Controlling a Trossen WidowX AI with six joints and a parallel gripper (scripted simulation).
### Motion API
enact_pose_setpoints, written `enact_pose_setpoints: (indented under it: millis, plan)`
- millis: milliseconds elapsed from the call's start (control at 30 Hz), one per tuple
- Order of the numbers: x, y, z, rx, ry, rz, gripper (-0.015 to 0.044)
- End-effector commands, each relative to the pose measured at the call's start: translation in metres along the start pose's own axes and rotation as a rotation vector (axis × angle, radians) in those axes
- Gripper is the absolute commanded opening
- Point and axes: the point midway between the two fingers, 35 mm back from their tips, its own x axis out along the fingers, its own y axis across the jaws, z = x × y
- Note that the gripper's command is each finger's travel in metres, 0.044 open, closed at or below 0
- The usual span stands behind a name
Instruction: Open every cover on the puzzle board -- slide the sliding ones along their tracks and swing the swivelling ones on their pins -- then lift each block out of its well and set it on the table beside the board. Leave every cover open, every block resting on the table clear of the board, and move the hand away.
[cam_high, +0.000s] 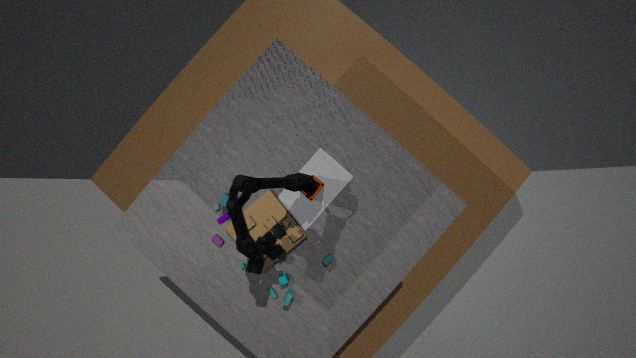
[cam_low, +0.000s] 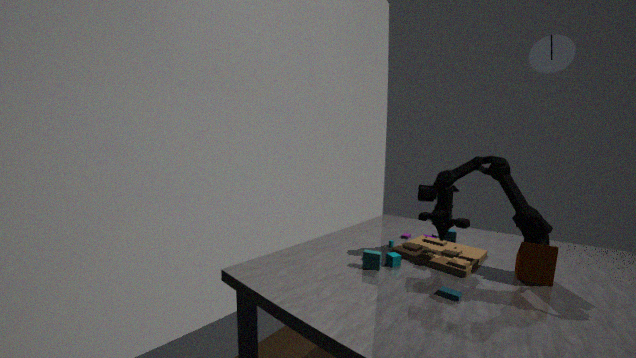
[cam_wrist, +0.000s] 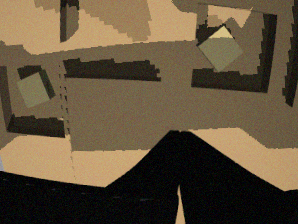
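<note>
The tan puzzle board (cam_high: 270, 204) (cam_low: 478, 251) (cam_wrist: 112, 162) lies flat under the arm. In the wrist view it shows dark recesses and two pale square pieces, one at upper right (cam_wrist: 220, 50) and one at left (cam_wrist: 34, 90); I cannot tell whether they are knobs or blocks. My gripper (cam_low: 442, 237) (cam_wrist: 178, 141) is shut and empty, its tips pointing down close above the board. In the top view the arm hides part of the board. A teal cube (cam_high: 283, 278) (cam_low: 393, 259), a flat teal block (cam_high: 328, 260) (cam_low: 450, 293) and a magenta block (cam_high: 217, 240) (cam_low: 406, 235) rest on the table, clear of the board.
More teal pieces lie near the cube, including a larger one (cam_high: 288, 298) (cam_low: 372, 260) and a tiny one (cam_high: 243, 266) (cam_low: 391, 244). A purple piece (cam_high: 223, 218) and a blue-teal block (cam_high: 224, 199) (cam_low: 451, 235) lie beyond the board. The orange arm base (cam_low: 536, 264) stands beside it.
</note>
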Motion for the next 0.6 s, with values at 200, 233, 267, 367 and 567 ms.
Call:
enact_pose_setpoints:
  millis: [200,233,267,367,567]
  plan:
    - [0.01,0.0,0.0,-0.004,0.003,-0.002,0.0]
    - [0.011,0.0,0.0,-0.004,0.003,-0.002,0.0]
    - [0.012,0.0,0.0,-0.004,0.003,-0.002,0.0]
    - [0.015,0.0,0.0,-0.004,0.003,-0.002,0.0]
    - [0.021,-0.001,0.0,-0.003,0.003,-0.002,0.0]
